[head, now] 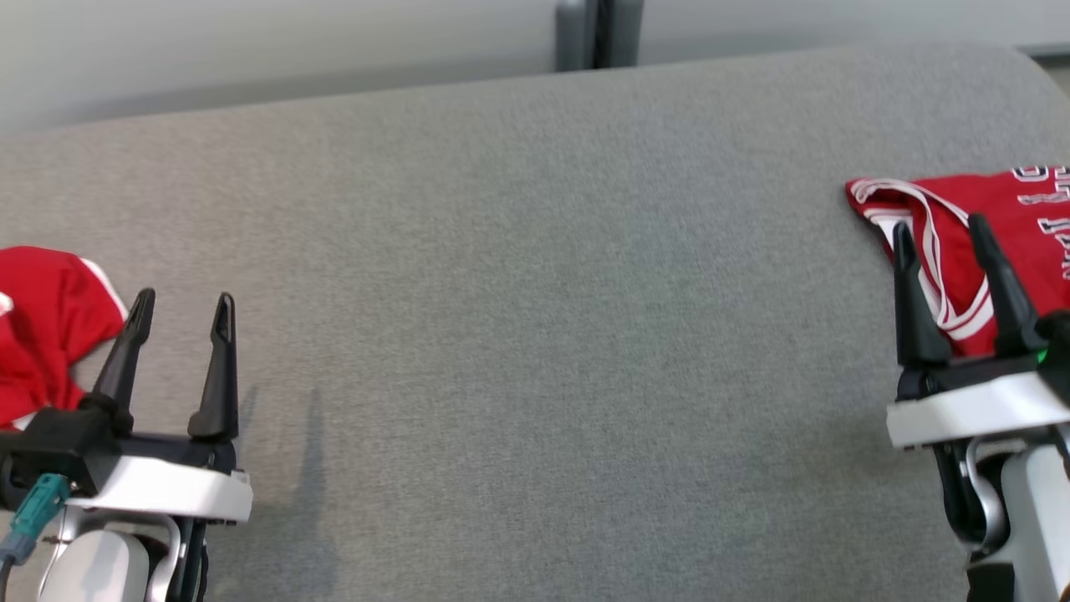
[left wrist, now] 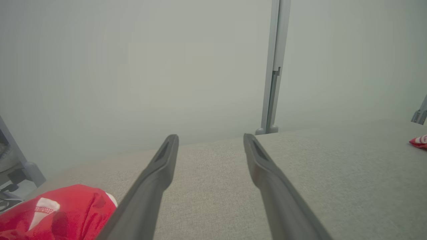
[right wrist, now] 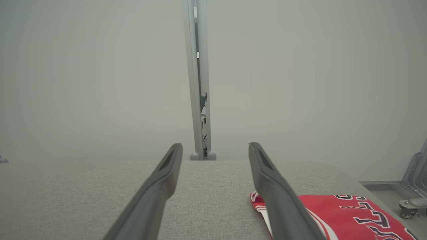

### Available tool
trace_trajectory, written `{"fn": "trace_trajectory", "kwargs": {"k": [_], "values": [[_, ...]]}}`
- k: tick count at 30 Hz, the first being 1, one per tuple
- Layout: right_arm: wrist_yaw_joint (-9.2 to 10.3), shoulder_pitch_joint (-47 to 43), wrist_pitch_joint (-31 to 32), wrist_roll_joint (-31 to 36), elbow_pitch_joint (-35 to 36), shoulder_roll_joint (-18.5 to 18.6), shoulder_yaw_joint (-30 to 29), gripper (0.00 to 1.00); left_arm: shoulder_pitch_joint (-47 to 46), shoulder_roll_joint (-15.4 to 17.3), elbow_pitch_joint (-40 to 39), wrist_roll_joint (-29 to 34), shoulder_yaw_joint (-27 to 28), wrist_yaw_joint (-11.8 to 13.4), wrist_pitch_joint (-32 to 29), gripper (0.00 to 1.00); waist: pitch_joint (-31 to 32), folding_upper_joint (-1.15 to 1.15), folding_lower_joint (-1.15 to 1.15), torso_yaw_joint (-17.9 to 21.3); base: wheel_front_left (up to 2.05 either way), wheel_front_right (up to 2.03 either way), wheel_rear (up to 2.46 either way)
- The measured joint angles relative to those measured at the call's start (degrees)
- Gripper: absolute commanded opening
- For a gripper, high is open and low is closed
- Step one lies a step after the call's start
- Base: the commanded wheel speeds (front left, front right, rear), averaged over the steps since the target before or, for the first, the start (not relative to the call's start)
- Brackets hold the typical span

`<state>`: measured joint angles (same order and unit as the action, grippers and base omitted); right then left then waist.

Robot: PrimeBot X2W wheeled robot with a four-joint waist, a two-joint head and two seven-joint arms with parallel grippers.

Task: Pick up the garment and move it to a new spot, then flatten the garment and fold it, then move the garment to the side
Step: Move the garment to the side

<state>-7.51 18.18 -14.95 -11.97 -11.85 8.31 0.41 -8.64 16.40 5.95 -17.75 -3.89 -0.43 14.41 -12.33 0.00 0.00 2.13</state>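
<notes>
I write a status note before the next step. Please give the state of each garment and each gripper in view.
left gripper: open, empty.
right gripper: open, empty.
crumpled red garment: bunched up at the left, not gripped.
lettered red garment: lying flat at the right, not gripped.

The left pincer [head: 184, 295] is sitting at the lower left of the head view, its two dark fingers [head: 219, 368] pointing up and standing wide apart. The right pincer [head: 939, 222] is sitting at the lower right, slightly higher in that view, its jaws likewise spreading wide. A white wrist [head: 159, 489] is showing beneath each one. In both wrist views the fingers are rising from the bottom edge with a broad gap between the tips.
</notes>
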Motion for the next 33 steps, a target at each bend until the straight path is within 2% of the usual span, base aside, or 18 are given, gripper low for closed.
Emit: {"fn": "trace_trajectory", "kwargs": {"k": [18,33], "values": [[0.01,-15.38,4.41,1.69,6.15,-1.75,-3.07,1.00,8.11,-0.20,0.44,-0.01,-1.36,0.68,-0.26,1.00,10.98,0.00,0.00,-4.05,0.00,0.00,0.00],[0.01,-18.18,6.86,1.86,10.14,-2.75,-4.33,1.00,9.38,0.29,-0.81,-0.62,-2.34,1.00,-1.79,1.00,12.03,0.00,0.00,-3.76,0.00,0.00,0.00]]}}
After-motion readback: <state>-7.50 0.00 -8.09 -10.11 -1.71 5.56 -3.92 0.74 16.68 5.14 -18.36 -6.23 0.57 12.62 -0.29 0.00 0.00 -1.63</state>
